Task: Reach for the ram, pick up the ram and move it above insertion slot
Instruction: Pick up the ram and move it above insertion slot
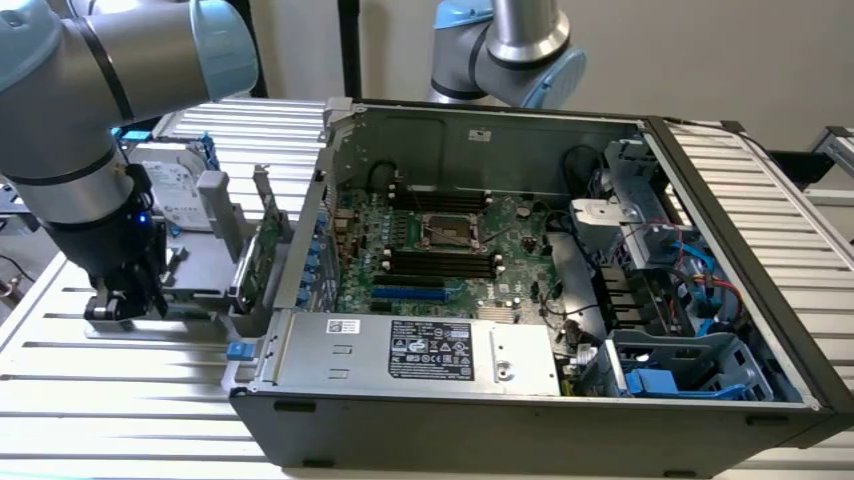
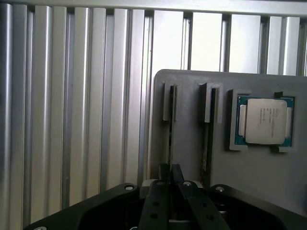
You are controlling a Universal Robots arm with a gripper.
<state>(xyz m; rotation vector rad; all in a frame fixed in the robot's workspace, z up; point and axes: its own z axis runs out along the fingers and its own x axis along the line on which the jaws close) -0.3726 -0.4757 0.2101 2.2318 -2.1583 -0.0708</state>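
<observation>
The ram (image 2: 171, 129) stands on edge in a slot of a grey holder (image 2: 192, 81), seen as a thin dark line in the wrist view. My gripper (image 2: 171, 168) is down over its near end, with a finger (image 2: 164, 173) close on each side, shut on the stick. The ram is still seated in the holder. In the exterior view my gripper (image 1: 123, 300) is low on the holder (image 1: 187, 295), at the exterior view's left of the open computer case (image 1: 534, 400). The black memory slots (image 1: 434, 262) lie on the motherboard inside.
A second stick (image 2: 207, 143) stands in the neighbouring slot, and a processor chip (image 2: 266, 120) lies in a pocket of the holder. A hard drive (image 1: 174, 190) and a green card (image 1: 267, 230) stand beside the case wall. Another arm (image 1: 514, 50) rises behind the case.
</observation>
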